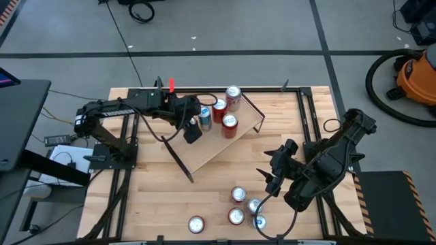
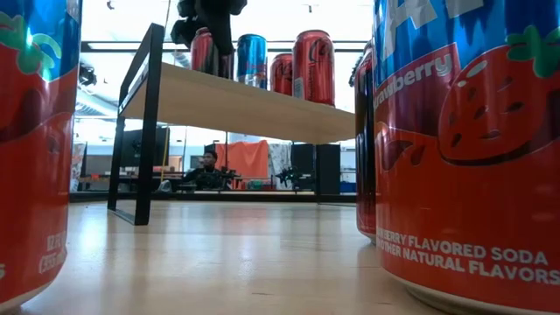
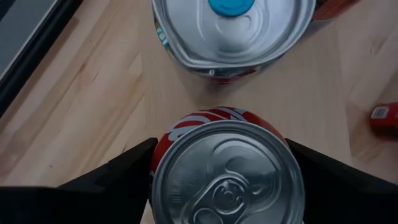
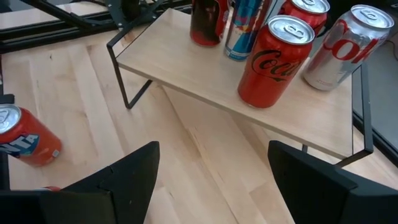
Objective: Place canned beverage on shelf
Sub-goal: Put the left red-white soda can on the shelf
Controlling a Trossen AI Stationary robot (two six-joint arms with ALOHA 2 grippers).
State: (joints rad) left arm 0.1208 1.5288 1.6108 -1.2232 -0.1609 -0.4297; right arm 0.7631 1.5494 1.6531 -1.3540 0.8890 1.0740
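Five cans stand on the long light-wood shelf [image 1: 225, 146]. The left gripper [image 1: 193, 124] straddles the fifth, a dark red can [image 3: 227, 171], maybe let go. The right gripper [image 1: 274, 173] hangs open; about five cans wait.

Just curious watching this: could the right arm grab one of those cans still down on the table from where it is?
Probably yes. The right gripper is open, holds nothing, and hovers near the cans on the table; nothing seems to stand between them.
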